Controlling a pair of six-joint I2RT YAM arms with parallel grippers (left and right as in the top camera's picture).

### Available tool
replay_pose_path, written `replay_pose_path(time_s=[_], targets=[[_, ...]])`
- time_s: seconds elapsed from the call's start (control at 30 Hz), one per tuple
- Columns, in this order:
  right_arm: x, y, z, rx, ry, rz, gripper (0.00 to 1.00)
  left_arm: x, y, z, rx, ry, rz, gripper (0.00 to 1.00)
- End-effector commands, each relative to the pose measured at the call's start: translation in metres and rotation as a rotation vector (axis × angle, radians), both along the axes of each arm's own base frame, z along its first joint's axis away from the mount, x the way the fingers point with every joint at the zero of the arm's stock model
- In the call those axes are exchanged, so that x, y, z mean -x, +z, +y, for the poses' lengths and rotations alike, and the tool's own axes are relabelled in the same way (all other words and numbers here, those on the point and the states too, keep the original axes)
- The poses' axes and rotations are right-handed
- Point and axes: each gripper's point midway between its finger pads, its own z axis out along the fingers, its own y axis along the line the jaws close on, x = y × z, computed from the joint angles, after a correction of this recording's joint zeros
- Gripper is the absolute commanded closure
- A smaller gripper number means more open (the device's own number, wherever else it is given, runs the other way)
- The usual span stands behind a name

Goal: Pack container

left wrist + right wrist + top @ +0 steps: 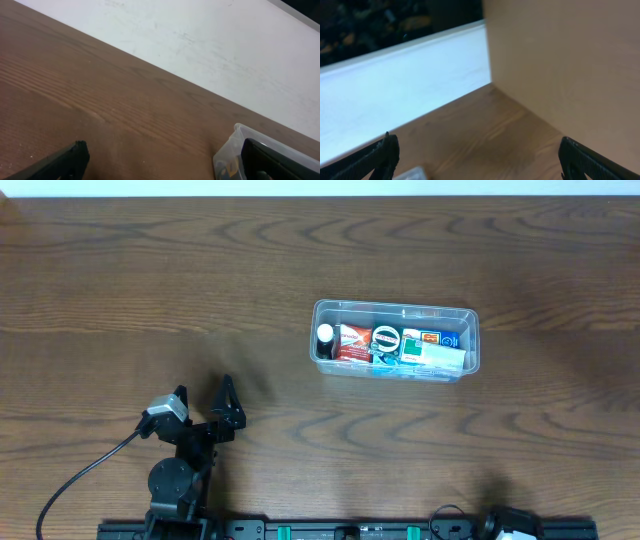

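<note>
Brown wood-grain desk (120,300) carries the clear container (395,304), which stands flat with small packs (385,342) lying inside it. Left hand (203,387) sits well apart from the container, off its near-left corner, fingers spread, gripping nothing. Right hand (479,150) is likewise spread wide and empty.

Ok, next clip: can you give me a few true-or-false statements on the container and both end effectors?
1. The container holds several small items. True.
2. The left end effector is shut on a box. False: it is open, holds nothing and is apart from the container.
3. The container stands upright on the table. True.
4. The right end effector is inside the container. False: it is open above the table, with nothing between its fingers.
</note>
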Motion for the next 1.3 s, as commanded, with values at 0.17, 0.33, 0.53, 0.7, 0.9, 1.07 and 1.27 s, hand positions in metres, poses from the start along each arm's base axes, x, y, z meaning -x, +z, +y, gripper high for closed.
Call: replay_pose_path(time_s=[0.17, 0.33, 0.53, 0.7, 0.9, 1.07, 1.27], targets=[[0.001, -0.019, 0.02, -0.003, 0.198, 0.032, 0.01, 0.001, -0.018, 0.005, -0.008, 0.024, 0.051, 0.02], [-0.003, -0.052, 0.021, -0.101, 0.188, 0.057, 0.01, 0.001, -0.018, 0.005, -0.008, 0.024, 0.051, 0.02], [-0.008, -0.101, 0.021, -0.256, 0.14, 0.046, 0.01, 0.001, -0.018, 0.005, -0.008, 0.024, 0.051, 0.02], [-0.027, -0.132, 0.021, -0.287, 0.137, -0.003, 0.01, 0.001, -0.018, 0.005, -0.008, 0.024, 0.051, 0.02], [-0.074, -0.167, 0.022, -0.277, 0.17, -0.088, 0.01, 0.001, -0.018, 0.005, -0.008, 0.024, 0.051, 0.02], [-0.116, -0.197, 0.033, -0.28, 0.256, -0.206, 0.01, 0.001, -0.018, 0.005, -0.008, 0.024, 0.051, 0.02], [-0.142, -0.232, 0.043, -0.26, 0.342, -0.378, 0.01, 0.001, -0.018, 0.005, -0.008, 0.024, 0.051, 0.02]])
